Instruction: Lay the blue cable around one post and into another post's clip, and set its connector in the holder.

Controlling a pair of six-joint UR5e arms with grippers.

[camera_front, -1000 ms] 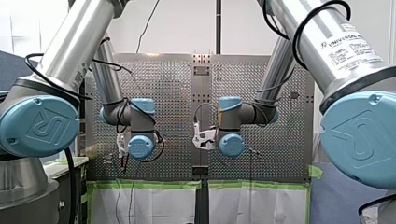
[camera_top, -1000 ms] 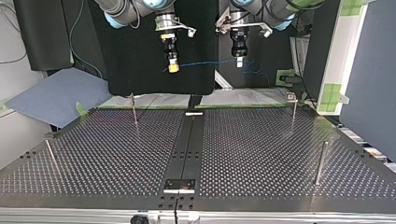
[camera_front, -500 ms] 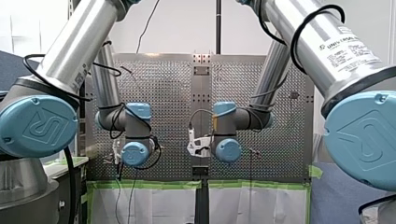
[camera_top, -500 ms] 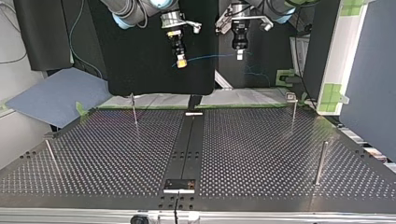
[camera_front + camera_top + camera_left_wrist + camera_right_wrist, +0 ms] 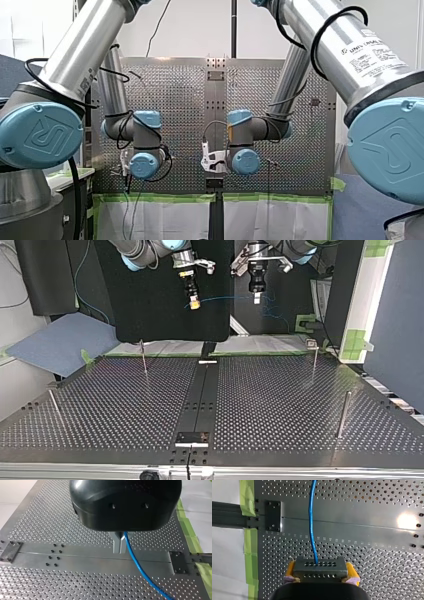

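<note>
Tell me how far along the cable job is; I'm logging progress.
Done: the pick-up. My left gripper is shut on the blue cable and my right gripper on its connector, both held above the table. In hand: the cable hangs strung between them. Left: it touches no post yet, so looping one post, clipping into another and seating the connector all remain.

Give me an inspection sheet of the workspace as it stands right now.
Surface: perforated table, four bare posts standing.
Job's things: blue cable strung in the air between the grippers; connector held.
Clutter: nothing seen.
Grippers: my left gripper shut on blue cable; my right gripper shut on connector; both above the table.
Cables: black arm cables hang loose.
Surroundings: green tape, blue sheet.
</note>
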